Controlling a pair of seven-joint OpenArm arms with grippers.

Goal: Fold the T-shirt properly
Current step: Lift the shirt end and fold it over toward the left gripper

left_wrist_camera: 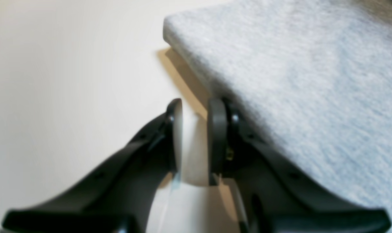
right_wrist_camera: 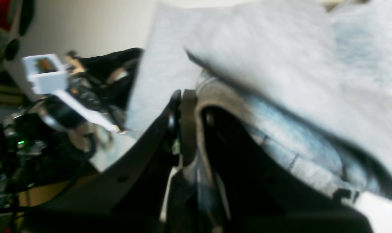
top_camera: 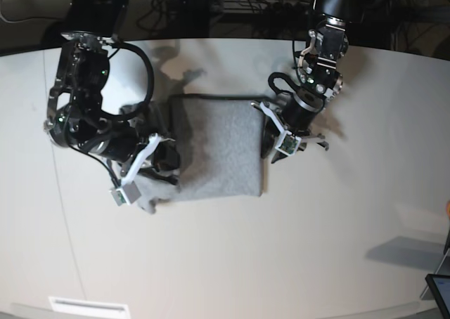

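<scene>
The heather-grey T-shirt [top_camera: 218, 147] lies as a folded rectangle in the middle of the white table [top_camera: 316, 249], plain side up. Some loose cloth bunches at its lower left corner [top_camera: 144, 192]. At the shirt's left edge my right gripper [top_camera: 163, 161] is raised, and in the right wrist view its jaws [right_wrist_camera: 182, 97] are shut together. T-shirt cloth [right_wrist_camera: 280, 64] drapes over one finger and runs down between them. My left gripper [top_camera: 273, 145] sits just off the shirt's right edge. It [left_wrist_camera: 196, 110] is open with only table showing in the gap, and the T-shirt's edge [left_wrist_camera: 280, 71] lies against its right finger.
Cables and dark equipment [top_camera: 267, 10] line the table's far edge. A tablet corner [top_camera: 439, 291] pokes in at bottom right, and a white label [top_camera: 88, 306] sits at the near edge. The other arm's white wrist camera mount [right_wrist_camera: 47, 76] shows beyond the shirt in the right wrist view.
</scene>
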